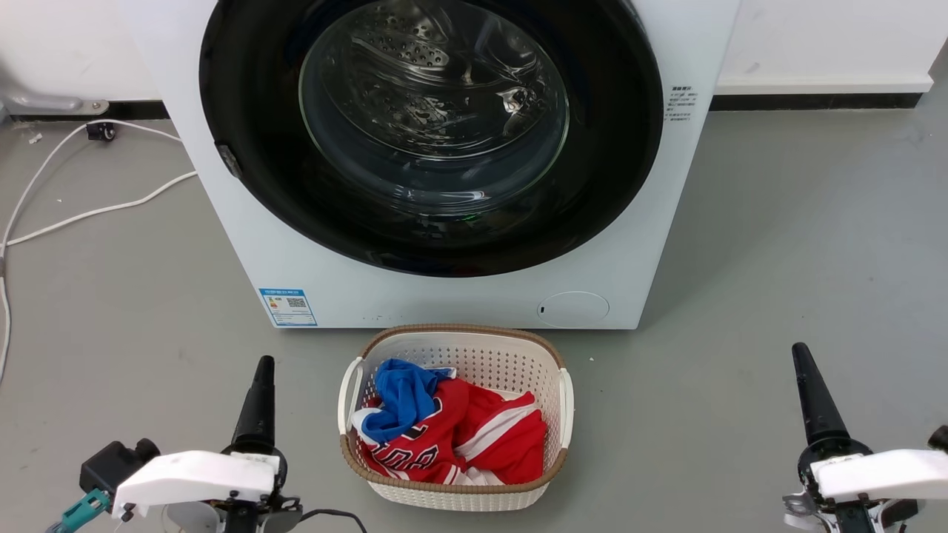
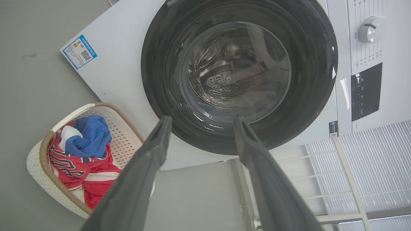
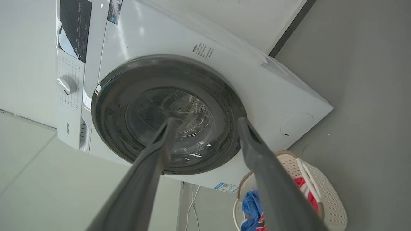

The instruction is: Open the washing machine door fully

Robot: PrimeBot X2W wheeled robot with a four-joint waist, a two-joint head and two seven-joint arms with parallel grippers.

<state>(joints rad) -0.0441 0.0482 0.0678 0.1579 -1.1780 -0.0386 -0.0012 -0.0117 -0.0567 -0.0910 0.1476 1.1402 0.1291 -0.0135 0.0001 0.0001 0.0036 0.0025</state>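
Washing machine door (image 1: 433,126) sits shut on the Hisense front-loader (image 3: 257,80). A laundry basket (image 1: 452,329) holding a red jersey (image 1: 489,437) stands on the floor just before it. Left gripper (image 2: 202,122) and right gripper (image 3: 206,123): fingers spread, empty, apart from the door.

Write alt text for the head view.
The washing machine door, round and glossy black, is shut on a white washing machine. A pale basket of red and blue clothes sits on the grey floor before it, flanked by the left gripper and right gripper.
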